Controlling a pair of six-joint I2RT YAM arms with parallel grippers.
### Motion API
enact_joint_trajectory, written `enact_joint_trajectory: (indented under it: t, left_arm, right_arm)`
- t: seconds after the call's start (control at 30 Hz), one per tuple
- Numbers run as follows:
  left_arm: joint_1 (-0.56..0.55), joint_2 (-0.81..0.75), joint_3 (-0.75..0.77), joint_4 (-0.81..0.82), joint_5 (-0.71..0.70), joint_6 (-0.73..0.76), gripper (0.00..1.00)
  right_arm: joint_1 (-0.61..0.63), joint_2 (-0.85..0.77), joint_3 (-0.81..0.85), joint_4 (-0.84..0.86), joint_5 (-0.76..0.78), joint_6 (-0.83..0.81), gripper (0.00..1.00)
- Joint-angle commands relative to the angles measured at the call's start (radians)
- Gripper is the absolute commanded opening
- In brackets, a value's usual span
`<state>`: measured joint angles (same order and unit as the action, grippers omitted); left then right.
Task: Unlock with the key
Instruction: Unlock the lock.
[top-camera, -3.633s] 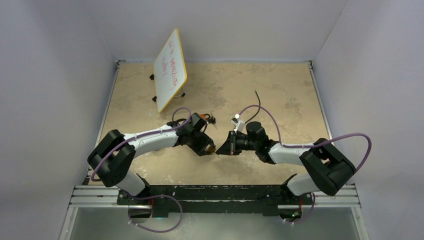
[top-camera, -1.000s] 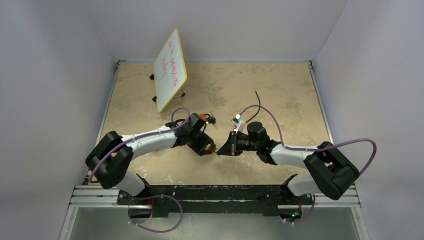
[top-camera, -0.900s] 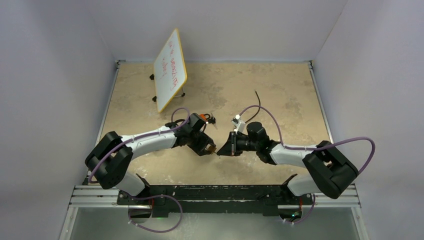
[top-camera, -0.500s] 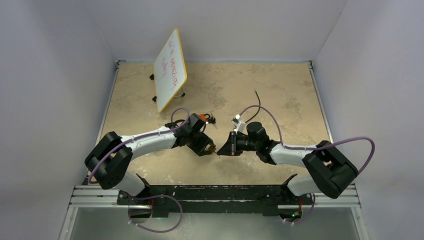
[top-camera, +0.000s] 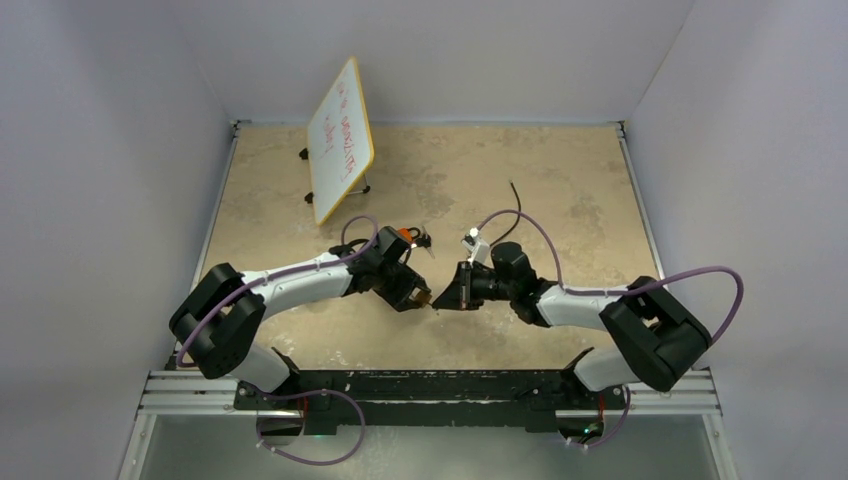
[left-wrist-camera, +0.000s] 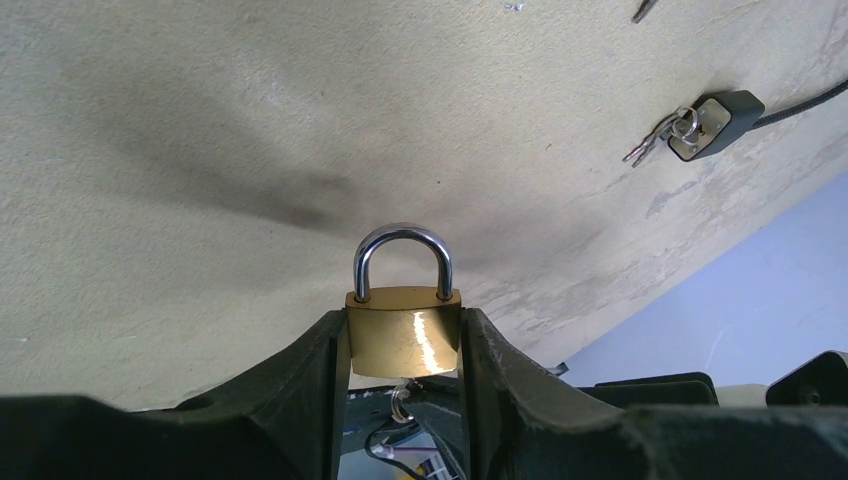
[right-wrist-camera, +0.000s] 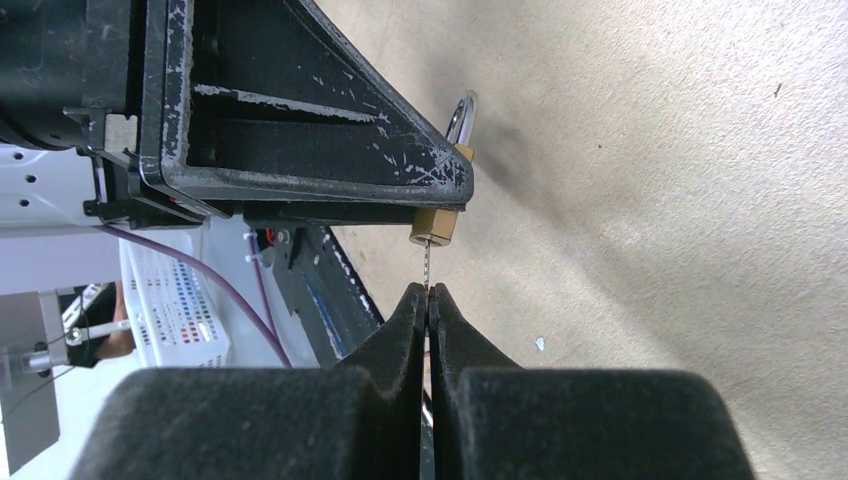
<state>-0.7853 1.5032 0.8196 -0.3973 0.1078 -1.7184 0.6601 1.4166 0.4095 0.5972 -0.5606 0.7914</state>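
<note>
A brass padlock with a shut steel shackle is clamped between the fingers of my left gripper, above the table. In the top view the padlock sits between the two arms. My right gripper is shut on a thin key, whose blade runs up into the bottom of the padlock. In the top view my right gripper meets my left gripper tip to tip. A key ring shows under the lock body.
A small whiteboard on a stand leans at the back left. A black tag with spare keys on a cord lies on the tan table, and a black cable lies behind the right arm.
None of note: both grippers hold the same place and grip; only the right arm's purple cable has shifted slightly.
</note>
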Motion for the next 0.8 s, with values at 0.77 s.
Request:
enact_joint_trajectory:
  t: [0.77]
  left_arm:
    - [0.0, -0.144, -0.115, 0.258, 0.001, -0.281, 0.17]
  right_arm:
    - [-0.012, 0.025, 0.009, 0.163, 0.087, 0.158, 0.0]
